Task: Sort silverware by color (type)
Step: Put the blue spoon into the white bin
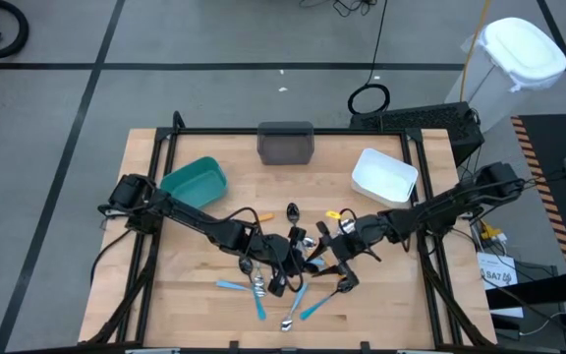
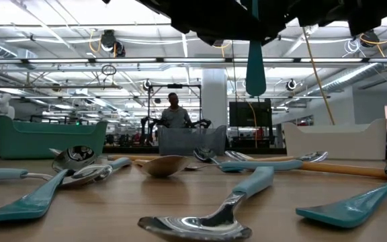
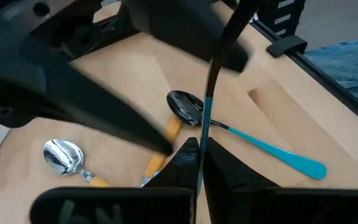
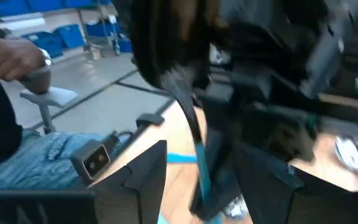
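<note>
My left gripper [image 1: 281,267] is shut on a piece of silverware with a blue handle and a black upper end [image 3: 225,43], above the middle of the table. My right gripper [image 4: 202,146] is open just right of it [image 1: 327,254], with one finger on each side of that handle [image 4: 201,168] and touching nothing. Several more pieces lie flat on the wood beneath: a black spoon with a blue handle [image 3: 185,106], a silver spoon with an orange handle [image 3: 64,155], and blue-handled pieces [image 1: 232,286]. My left gripper pinches the blue handle [image 3: 202,134] between its two fingers, just below where the handle turns black. The piece stands nearly upright and clear of the table. Its black end points up, and the handle's free end [image 2: 254,70] hangs below the fingers.
A teal bin [image 1: 197,180] stands at the far left, a grey bin [image 1: 286,144] at the far middle and a white bin [image 1: 384,175] at the far right. A person in jeans [image 4: 36,162] sits beyond the table's edge. Bare wood lies near the front corners.
</note>
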### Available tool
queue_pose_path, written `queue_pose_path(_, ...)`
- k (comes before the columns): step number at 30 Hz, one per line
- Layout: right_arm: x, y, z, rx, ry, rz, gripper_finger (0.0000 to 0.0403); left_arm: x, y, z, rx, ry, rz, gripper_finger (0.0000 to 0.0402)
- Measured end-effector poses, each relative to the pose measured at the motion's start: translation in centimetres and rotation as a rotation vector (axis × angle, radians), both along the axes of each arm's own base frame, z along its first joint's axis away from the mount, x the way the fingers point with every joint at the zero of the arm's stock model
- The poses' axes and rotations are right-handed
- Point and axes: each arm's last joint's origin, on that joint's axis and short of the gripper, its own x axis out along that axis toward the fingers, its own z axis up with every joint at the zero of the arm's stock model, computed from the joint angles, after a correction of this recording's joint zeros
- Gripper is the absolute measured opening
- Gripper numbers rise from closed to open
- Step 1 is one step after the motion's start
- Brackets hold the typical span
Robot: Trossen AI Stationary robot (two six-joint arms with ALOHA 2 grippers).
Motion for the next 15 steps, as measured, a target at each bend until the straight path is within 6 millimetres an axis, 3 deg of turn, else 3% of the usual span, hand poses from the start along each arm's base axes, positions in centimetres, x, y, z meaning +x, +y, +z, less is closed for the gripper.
queue_pose_path(9, 0.33, 0.30, -0.18, 0.000, -0.047, 0.078, 0.0175, -0.02, -0.09, 0.01, 0.001, -0.001, -0.032, 0.0010)
queue_pose_path(15, 0.32, 0.30, -0.18, -0.004, -0.050, 0.080, 0.0144, 0.01, -0.08, 0.06, -0.001, -0.007, -0.031, 0.0010)
